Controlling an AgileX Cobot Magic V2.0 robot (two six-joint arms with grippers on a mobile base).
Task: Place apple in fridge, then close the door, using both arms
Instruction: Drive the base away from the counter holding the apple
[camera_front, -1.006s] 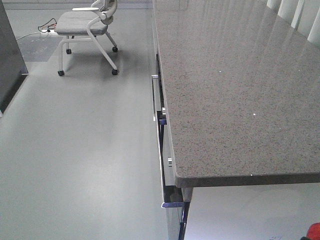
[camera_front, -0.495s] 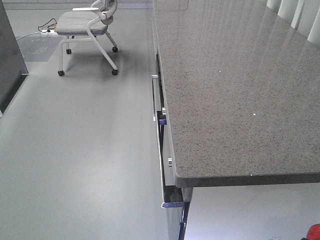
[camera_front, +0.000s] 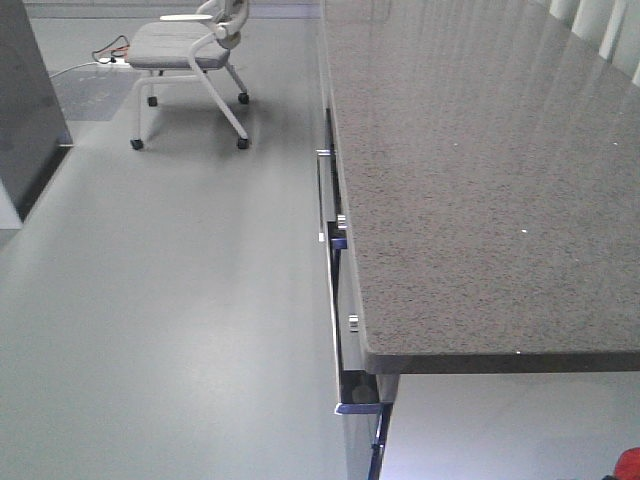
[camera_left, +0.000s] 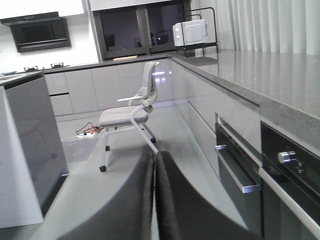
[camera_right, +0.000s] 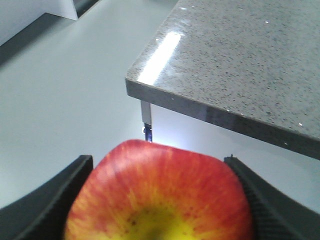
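Exterior front: set high, tilted down along the long edge of the counter, facing the chair at the far end. Left wrist: low and nearly level, looking up the same aisle over the left gripper — shares chair and counter front. Right wrist: pressed close behind the apple, angled down at the counter's near corner — shared with the front view.

Soft, even light fills the room, brightest at the curtains. A glare streak lies along the desk edge. The apple and left pincer blur, too near the lens.
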